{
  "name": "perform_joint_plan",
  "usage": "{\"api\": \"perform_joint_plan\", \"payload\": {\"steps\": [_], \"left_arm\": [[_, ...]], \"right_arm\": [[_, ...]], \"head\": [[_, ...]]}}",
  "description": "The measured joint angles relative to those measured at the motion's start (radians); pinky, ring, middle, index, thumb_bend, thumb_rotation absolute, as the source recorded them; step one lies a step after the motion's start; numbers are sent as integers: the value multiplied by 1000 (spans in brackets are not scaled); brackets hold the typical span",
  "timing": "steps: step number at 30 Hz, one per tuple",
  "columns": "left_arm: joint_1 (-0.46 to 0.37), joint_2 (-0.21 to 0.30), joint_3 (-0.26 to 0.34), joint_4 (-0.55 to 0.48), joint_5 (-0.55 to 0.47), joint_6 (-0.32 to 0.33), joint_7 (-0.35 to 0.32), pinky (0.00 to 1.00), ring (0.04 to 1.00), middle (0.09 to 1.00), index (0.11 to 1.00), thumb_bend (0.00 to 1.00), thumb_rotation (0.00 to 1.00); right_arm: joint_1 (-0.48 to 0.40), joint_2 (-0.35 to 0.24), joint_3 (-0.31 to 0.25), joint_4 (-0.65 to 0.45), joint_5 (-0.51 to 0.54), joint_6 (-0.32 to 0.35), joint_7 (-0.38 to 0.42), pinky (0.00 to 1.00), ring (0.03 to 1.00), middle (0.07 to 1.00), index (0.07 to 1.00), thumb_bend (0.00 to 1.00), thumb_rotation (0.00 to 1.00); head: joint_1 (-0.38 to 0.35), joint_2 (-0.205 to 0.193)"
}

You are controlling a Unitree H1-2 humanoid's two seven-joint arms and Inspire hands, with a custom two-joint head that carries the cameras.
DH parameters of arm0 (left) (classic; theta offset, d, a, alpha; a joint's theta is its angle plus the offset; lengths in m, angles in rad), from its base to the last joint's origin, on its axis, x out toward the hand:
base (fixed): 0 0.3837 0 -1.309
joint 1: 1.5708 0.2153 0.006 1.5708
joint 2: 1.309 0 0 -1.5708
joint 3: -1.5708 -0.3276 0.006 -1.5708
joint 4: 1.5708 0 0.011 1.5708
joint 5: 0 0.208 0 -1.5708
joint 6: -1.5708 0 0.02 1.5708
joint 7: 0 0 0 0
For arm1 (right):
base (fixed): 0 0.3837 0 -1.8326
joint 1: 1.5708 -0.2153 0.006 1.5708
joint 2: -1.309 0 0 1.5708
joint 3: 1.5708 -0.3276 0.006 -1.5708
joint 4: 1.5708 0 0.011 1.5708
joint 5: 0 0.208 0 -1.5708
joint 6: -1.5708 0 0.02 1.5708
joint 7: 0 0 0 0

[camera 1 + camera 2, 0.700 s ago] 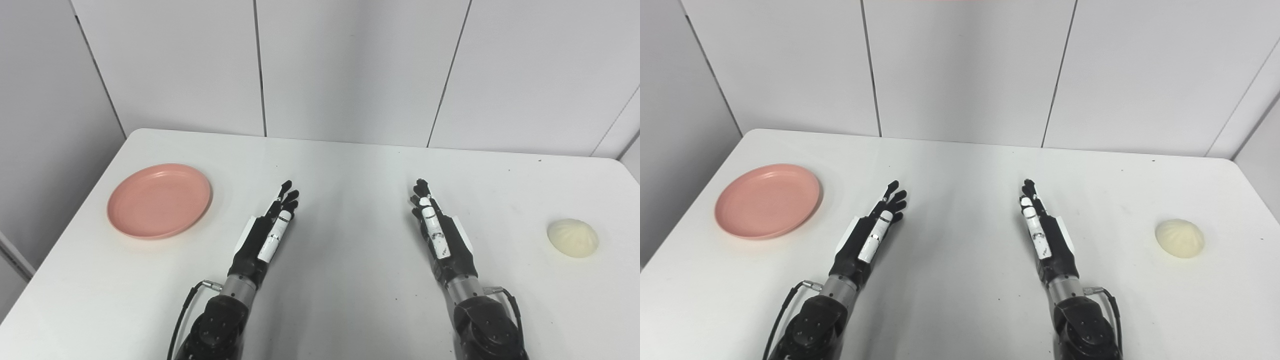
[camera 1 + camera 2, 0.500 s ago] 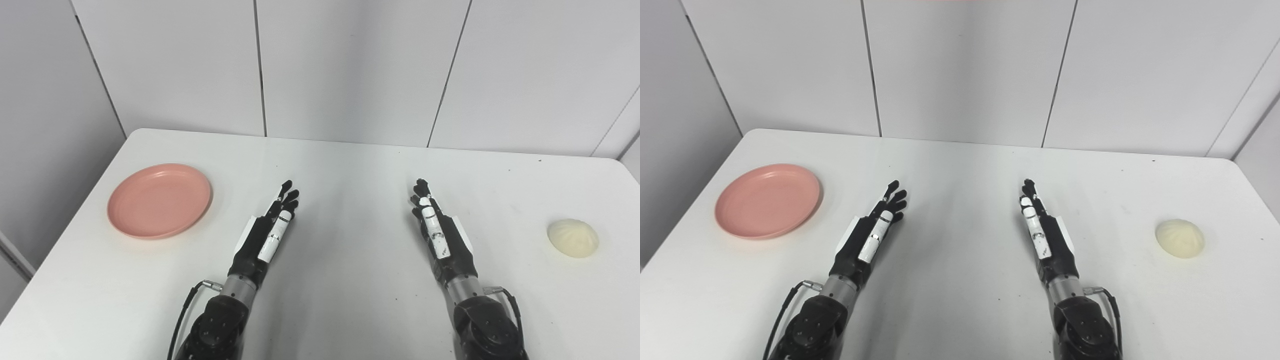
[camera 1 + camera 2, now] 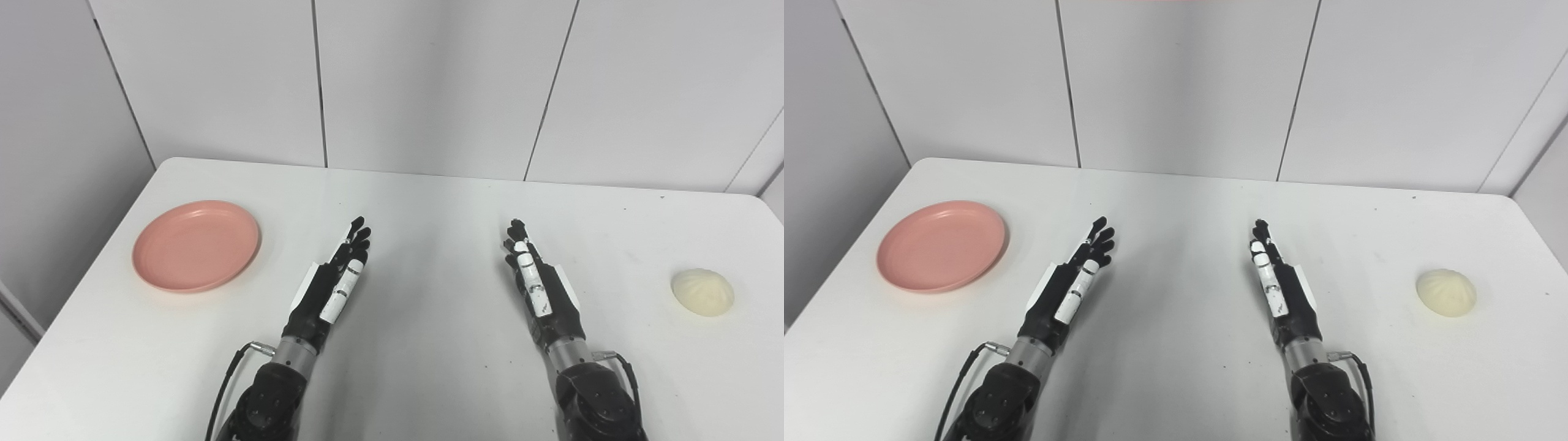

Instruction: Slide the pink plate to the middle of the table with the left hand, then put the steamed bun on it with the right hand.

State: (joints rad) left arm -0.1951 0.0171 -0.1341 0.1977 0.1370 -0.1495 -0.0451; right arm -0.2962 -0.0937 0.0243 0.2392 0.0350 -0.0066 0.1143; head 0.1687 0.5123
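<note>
A round pink plate (image 3: 196, 245) lies near the table's left edge with nothing on it. A pale steamed bun (image 3: 702, 292) sits far to the right on the table. My left hand (image 3: 334, 278) stretches flat over the table, open, well to the right of the plate and not touching it. My right hand (image 3: 536, 275) is also open with fingers extended, about a hand's length left of the bun. Neither hand holds anything.
The white table (image 3: 429, 208) spans the view, its left edge close to the plate and its far edge against grey wall panels (image 3: 429, 86). A black cable (image 3: 223, 386) runs along my left forearm.
My left hand has edged slightly forward and to the right. The right hand, plate and bun have stayed in place.
</note>
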Motion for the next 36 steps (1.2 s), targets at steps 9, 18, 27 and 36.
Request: {"api": "perform_joint_plan", "payload": {"steps": [9,18,27,36], "left_arm": [[-18,-17,-2,32,25,-8,17,932,955,969,974,525,1000],[-99,-43,-8,144,48,-57,31,953,970,978,987,544,1000],[-113,-52,-12,166,73,-62,40,936,960,969,979,501,1000],[-116,-57,-13,169,87,-63,46,933,951,962,971,484,1000]], "right_arm": [[-5,-19,-5,17,22,-7,29,1000,1000,1000,1000,172,1000],[-10,-35,-19,26,67,-9,69,1000,1000,1000,1000,113,1000],[-11,-39,-26,29,75,-8,71,1000,1000,1000,1000,88,1000],[-6,-39,-26,11,74,-2,67,1000,1000,1000,1000,55,1000]], "head": [[156,-32],[304,-81],[331,-84],[331,-81]]}}
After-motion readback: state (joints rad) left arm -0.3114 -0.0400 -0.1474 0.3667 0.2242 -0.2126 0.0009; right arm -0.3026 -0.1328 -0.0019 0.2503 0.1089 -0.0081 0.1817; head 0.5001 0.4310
